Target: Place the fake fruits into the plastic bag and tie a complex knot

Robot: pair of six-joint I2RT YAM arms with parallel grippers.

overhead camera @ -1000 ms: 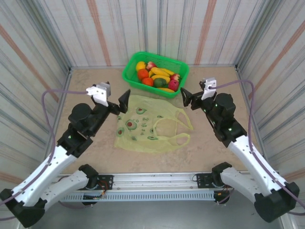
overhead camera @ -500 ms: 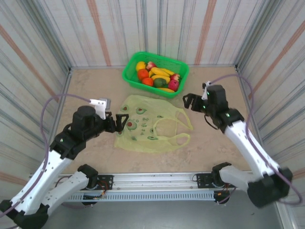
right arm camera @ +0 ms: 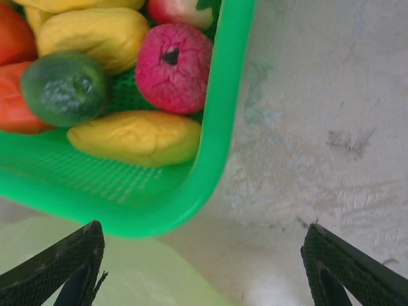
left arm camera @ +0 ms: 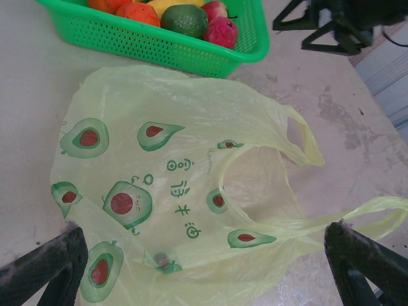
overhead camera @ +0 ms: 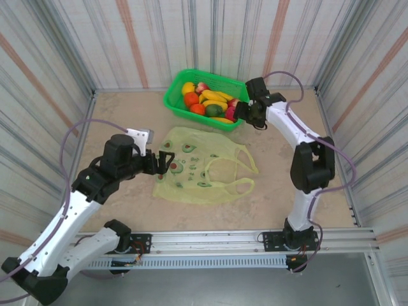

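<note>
Two sets of jaws, one bag, one basket of fruits, all listed by place against the basket.

1. Basket (left arm camera: pixel 127 41): green, slotted, on the far part of the worktop (overhead camera: pixel 287 178). Every one of the fruits (overhead camera: pixel 207 99) that we can see lies inside it. At its right near corner sit a red piece (right arm camera: pixel 173 67), a yellow piece (right arm camera: pixel 137 137) and a dark green piece (right arm camera: pixel 64 86).
2. Bag (overhead camera: pixel 197 167): flat on the worktop just on the near side of the basket, with nothing in it. Its handles (left arm camera: pixel 299 137) lie loose and untied, pointing right.
3. Right jaws: apart with nothing between them, hovering over the basket's right near corner, partly over bare worktop.
4. Left jaws: spread wide and empty, above the bag's left part, on the near side of the basket.

Step in hand, as we judge it: grasping the basket's right rim to move the basket, with loading not yet begun.

The next move calls for the right jaws to come down on the basket's rim at its right corner and drag the basket to the right. The left jaws would need to lift a bag edge, since the mouth lies shut.
</note>
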